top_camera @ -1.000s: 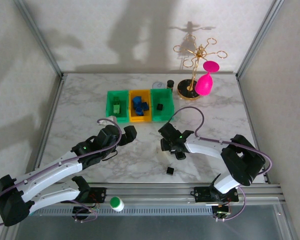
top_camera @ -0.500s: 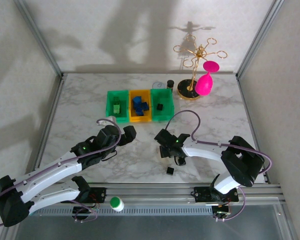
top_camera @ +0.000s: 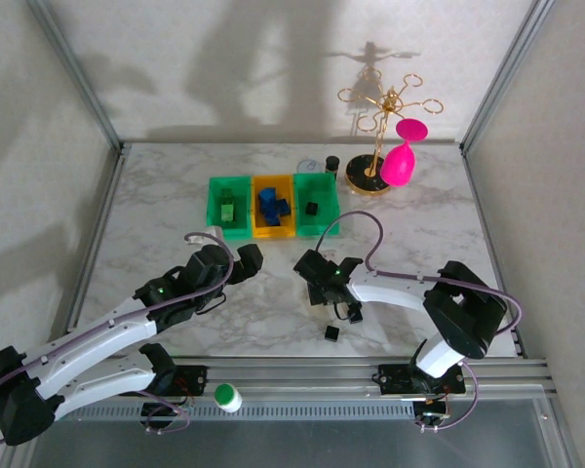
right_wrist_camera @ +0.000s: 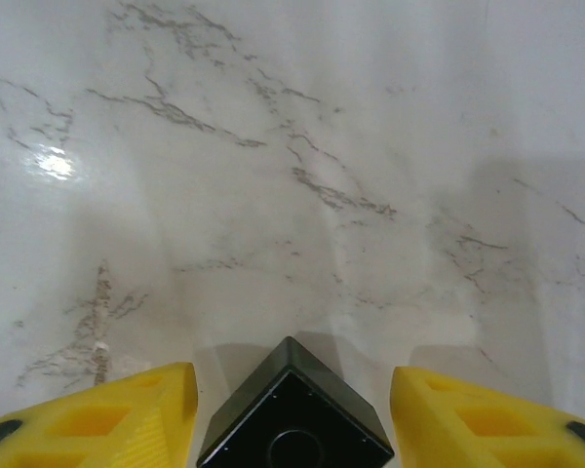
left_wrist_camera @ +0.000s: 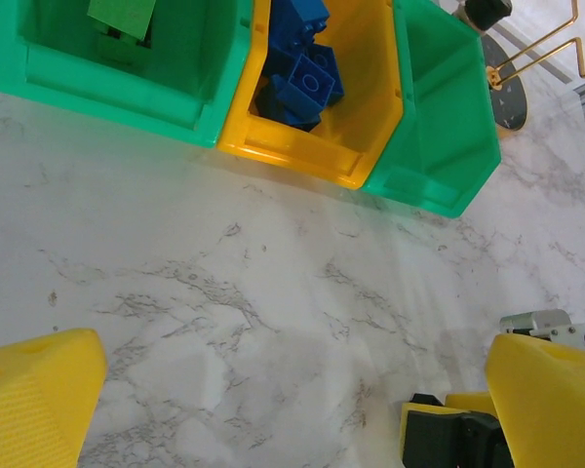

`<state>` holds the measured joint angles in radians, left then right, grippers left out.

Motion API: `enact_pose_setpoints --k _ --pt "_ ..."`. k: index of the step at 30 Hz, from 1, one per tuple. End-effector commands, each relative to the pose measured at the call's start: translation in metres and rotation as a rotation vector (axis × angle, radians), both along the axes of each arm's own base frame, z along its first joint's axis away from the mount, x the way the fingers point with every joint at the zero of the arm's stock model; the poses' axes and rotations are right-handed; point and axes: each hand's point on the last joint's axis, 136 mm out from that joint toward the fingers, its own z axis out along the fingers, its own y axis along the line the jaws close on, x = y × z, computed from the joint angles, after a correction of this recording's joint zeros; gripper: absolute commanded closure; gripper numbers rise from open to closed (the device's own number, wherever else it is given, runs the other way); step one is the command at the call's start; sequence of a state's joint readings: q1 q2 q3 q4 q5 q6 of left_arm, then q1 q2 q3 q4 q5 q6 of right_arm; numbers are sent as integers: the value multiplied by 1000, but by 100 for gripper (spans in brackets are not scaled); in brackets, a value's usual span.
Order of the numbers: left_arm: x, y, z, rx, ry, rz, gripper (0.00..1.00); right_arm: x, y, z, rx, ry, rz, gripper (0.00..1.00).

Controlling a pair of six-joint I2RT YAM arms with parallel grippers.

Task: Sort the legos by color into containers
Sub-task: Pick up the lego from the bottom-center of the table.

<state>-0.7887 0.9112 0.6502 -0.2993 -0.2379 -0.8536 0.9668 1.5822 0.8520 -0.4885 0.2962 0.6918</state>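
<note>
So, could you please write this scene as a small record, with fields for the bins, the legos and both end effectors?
left green bin: green lego inside
yellow bin: blue legos inside
right green bin: sorted black lego inside
table: loose black lego near the front edge
left end effector: open, empty
right end effector: partly open, closing around a black lego not yet gripped

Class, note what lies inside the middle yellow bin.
The yellow bin holds a pile of blue bricks. Anything beneath the top bricks is covered, so their number cannot be told.
</note>
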Motion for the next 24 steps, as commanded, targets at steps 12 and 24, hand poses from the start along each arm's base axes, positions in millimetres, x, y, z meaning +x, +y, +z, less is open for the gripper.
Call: enact_pose_setpoints --k 12,24 --pt "1 2 0 25 4 18 0 -3 -7 -7 -51 3 11 49" --pt "3 1 4 29 -7 17 1 3 1 16 10 -42 9 57"
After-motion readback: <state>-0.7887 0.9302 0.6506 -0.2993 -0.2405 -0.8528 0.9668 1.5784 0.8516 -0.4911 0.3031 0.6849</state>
